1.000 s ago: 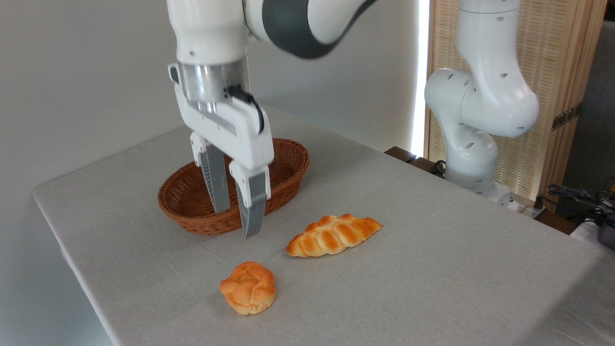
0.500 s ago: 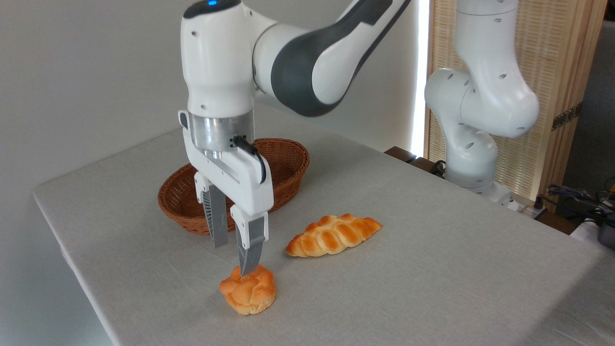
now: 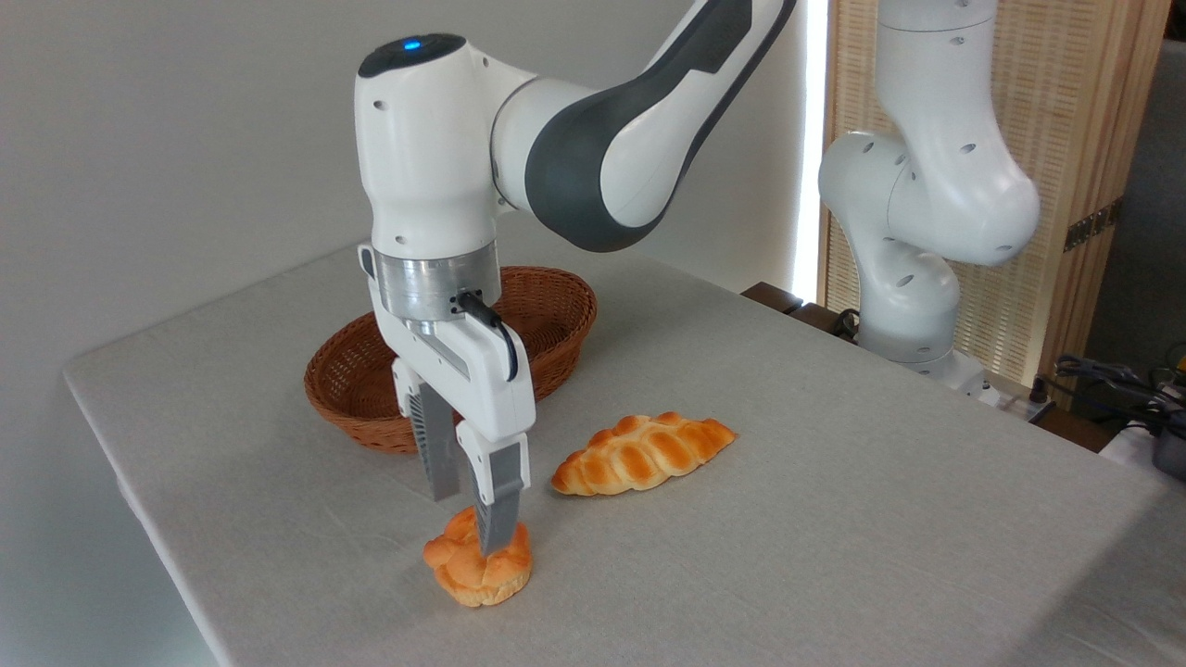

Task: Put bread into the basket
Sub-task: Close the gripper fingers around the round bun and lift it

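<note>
Two gray fingers of the gripper (image 3: 474,526) stand apart astride the knotted bun (image 3: 478,563); behind it sits the wicker basket (image 3: 352,389), empty; right, a braided loaf (image 3: 641,453).

views: one, fixed | placed: off table (image 3: 834,519) near corner, raised | faced: down and across toward back wall, arm base at right | range: close | shared: none

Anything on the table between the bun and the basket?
Only the hand, its fingers straddling the bun; otherwise bare cloth up to the basket, per the fixed camera.
</note>
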